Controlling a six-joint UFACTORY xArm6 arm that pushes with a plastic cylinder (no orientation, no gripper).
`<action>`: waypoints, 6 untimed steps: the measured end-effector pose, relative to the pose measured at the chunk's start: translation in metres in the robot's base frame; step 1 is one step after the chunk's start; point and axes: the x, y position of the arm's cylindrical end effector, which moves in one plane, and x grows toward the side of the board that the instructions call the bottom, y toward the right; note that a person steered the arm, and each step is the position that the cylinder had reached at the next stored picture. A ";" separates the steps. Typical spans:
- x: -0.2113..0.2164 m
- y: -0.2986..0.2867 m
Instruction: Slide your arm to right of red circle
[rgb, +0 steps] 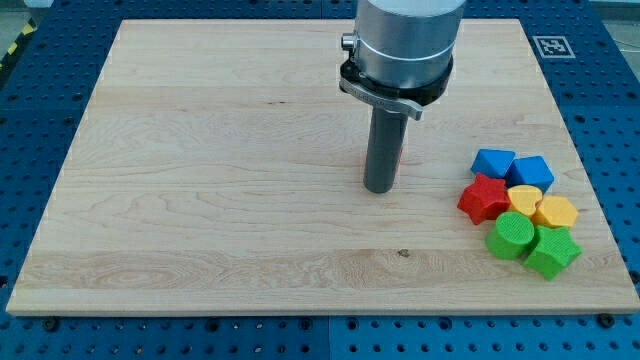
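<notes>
My tip (378, 188) rests on the wooden board (200, 150), a little right of the board's middle. The red circle (401, 151) is almost wholly hidden behind the dark rod; only a thin red sliver shows along the rod's right edge, just above the tip. The tip stands in front of and slightly left of that sliver, and I cannot tell whether they touch.
A cluster of blocks lies at the lower right: two blue blocks (493, 162) (531, 172), a red star (484, 198), two yellow blocks (524, 200) (555, 212), a green circle (512, 237) and a green star (552, 251). A fiducial tag (552, 46) marks the top right corner.
</notes>
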 end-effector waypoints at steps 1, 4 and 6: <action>-0.024 -0.007; -0.007 -0.047; -0.024 -0.032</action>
